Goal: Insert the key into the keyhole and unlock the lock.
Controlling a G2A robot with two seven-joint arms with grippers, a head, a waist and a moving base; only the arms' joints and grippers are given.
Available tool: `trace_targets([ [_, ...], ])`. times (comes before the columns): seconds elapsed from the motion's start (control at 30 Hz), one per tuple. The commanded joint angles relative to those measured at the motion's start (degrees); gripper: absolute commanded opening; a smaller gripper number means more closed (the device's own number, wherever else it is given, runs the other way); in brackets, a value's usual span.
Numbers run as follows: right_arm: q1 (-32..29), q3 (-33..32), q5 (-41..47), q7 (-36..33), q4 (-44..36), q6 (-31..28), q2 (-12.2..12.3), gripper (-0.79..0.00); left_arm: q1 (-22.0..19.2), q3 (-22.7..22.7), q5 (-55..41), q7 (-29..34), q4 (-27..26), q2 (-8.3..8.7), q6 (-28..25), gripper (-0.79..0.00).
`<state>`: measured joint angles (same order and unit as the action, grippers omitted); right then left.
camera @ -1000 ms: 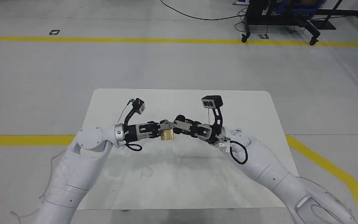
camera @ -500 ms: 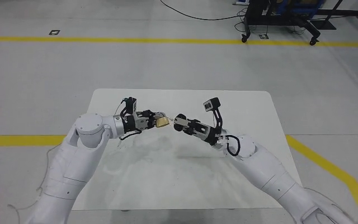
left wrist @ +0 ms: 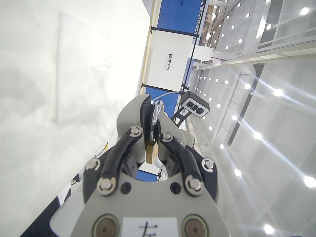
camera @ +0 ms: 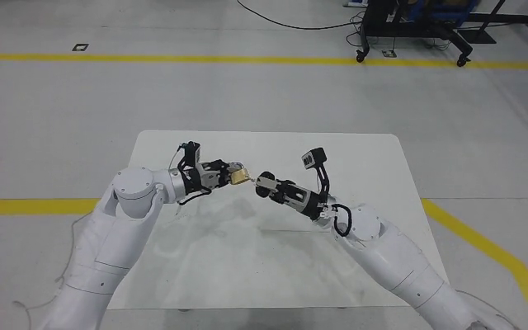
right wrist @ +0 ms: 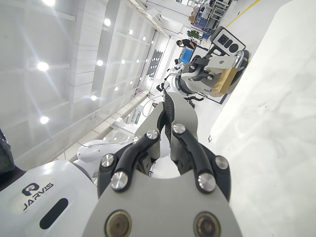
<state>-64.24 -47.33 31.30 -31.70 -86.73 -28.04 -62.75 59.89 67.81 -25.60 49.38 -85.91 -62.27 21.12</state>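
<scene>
A brass padlock point(camera: 239, 175) with a silver shackle hangs over the middle of the white table point(camera: 355, 153). My left gripper point(camera: 233, 174) is shut on it. In the left wrist view the brass body point(left wrist: 151, 152) sits between the fingers point(left wrist: 134, 114), with the shackle point(left wrist: 158, 108) toward their tips. The right wrist view shows the padlock point(right wrist: 226, 80) from the side in the left gripper point(right wrist: 234, 69). My right gripper point(camera: 262, 181) is a short gap to the right of the padlock, pointing at it. Its pads point(right wrist: 167, 109) are pressed together, and anything between them is hidden.
Both arms hover above the table, whose edge point(camera: 264, 307) lies close in front of me. A dark wheeled cart point(camera: 412, 25) stands on the floor far behind the table. Yellow floor lines point(camera: 247, 58) run past it.
My left gripper has moved slightly away from my body, and my right gripper has come down a little. The right gripper, close against the padlock a second ago, now stands a short gap from it.
</scene>
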Motion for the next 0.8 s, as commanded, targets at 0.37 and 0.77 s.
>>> trace_targets([
  [0.37,-3.5,0.8,-14.4,18.3,-1.5,6.3,-1.8,-0.785,-0.5,-1.0,-3.6,-5.1,1.8,-0.75,-1.0,-0.785],
  [0.77,-5.9,-0.2,-21.7,24.8,-5.1,12.6,-2.7,-0.785,-0.6,-1.3,-2.3,-8.0,1.8,-0.94,-2.1,-0.785],
])
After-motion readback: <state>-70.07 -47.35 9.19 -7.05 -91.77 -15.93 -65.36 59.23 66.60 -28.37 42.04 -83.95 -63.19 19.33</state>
